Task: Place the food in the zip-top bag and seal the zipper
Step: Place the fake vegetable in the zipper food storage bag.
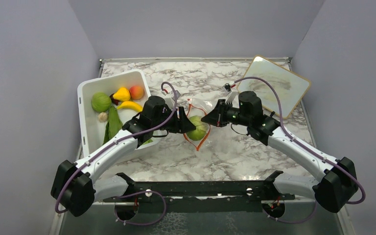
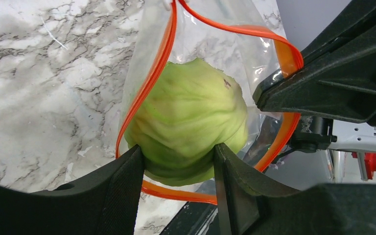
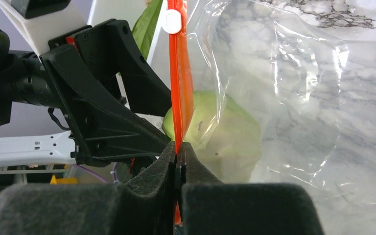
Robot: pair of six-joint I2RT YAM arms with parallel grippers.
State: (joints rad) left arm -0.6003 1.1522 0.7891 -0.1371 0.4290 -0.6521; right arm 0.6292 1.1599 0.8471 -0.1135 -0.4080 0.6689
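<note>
The clear zip-top bag [image 1: 199, 105] lies mid-table with its mouth held open. My left gripper [image 2: 178, 164] is shut on a pale green toy cabbage [image 2: 191, 117], holding it inside the ring of the red-orange zipper [image 2: 152, 83]. My right gripper [image 3: 177, 149] is shut on the zipper strip [image 3: 180, 73] at the mouth's right side, holding it up. The cabbage [image 3: 225, 132] shows through the bag's plastic [image 3: 284, 88]. In the top view the two grippers, left [image 1: 188, 125] and right [image 1: 206, 119], meet at the cabbage [image 1: 197, 131].
A white tub [image 1: 85, 112] at the left holds a green ball [image 1: 101, 102], a yellow fruit [image 1: 122, 93], a peach [image 1: 136, 92], a banana [image 1: 129, 105], a beige piece [image 1: 102, 117] and a green leafy piece [image 1: 112, 125]. A white board [image 1: 274, 85] lies at the back right.
</note>
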